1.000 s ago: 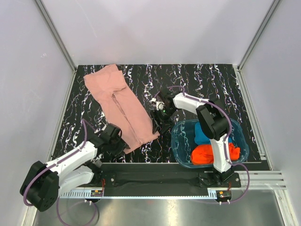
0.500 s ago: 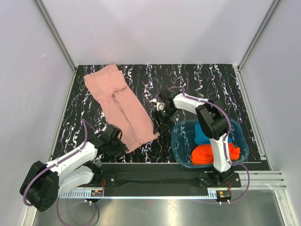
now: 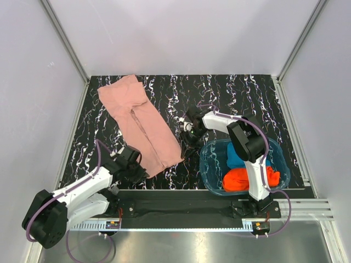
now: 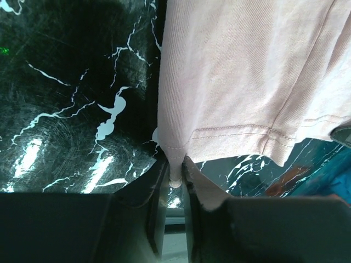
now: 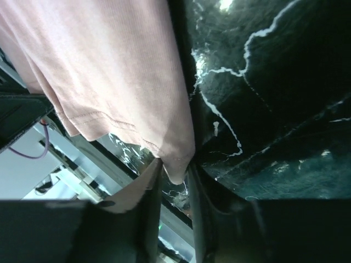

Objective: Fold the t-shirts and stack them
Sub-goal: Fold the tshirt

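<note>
Both arms stretched low over surface (image 3: 247,93). Left claw (image 4: 174,176) clamped on pink shirt (image 4: 247,71) hem corner; right claw (image 5: 175,174) clamped on the other hem corner.

A table (image 3: 236,93) with a glossy black top veined in white is boxed in by plain pale grey walls (image 3: 181,33) on its far, left and right edges, slanting aluminium posts (image 3: 65,39) rising from its far corners, and a brushed metal sheet (image 3: 181,246) below its near edge.

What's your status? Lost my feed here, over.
Left gripper shut on pink t-shirt, hem corner. Right gripper shut on the other hem corner. Blue t-shirt, orange t-shirt waiting in tub. Nothing in the way.
</note>
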Controlling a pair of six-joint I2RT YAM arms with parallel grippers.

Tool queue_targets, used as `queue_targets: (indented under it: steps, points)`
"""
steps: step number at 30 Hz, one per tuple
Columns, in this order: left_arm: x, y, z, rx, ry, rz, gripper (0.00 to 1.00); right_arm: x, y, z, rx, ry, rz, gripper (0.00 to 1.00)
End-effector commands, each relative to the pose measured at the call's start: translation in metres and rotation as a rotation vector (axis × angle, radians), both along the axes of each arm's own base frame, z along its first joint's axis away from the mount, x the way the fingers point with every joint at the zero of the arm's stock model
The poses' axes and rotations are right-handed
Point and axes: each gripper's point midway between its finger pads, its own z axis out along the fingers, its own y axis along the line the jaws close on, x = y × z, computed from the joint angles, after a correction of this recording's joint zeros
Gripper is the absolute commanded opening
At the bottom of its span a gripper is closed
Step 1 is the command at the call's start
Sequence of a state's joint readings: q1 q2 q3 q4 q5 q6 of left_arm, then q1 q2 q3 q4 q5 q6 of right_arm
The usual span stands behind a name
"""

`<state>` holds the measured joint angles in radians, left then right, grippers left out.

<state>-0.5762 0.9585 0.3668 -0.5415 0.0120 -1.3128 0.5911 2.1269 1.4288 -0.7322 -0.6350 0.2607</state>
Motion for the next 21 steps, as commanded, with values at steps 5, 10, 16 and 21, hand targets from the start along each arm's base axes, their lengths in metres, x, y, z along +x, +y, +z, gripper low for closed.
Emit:
queue_targets:
  steps: [5, 10, 16, 21]
  points:
    - [-0.012, 0.021, -0.008, 0.136, 0.04, -0.074, 0.06, -0.012, -0.004, -0.02, -0.056, -0.005, 0.001, 0.03]
    - [-0.02, 0.032, 0.003, 0.188, 0.051, -0.118, 0.0, -0.044, 0.003, -0.014, -0.056, 0.012, 0.029, 0.0]
    - [-0.05, 0.044, 0.005, 0.172, 0.091, -0.127, 0.0, -0.074, 0.01, 0.0, -0.06, 0.026, 0.012, 0.0]
    - [-0.057, 0.035, 0.023, 0.04, 0.018, -0.097, 0.0, -0.094, 0.024, 0.024, -0.016, 0.034, 0.018, 0.0]
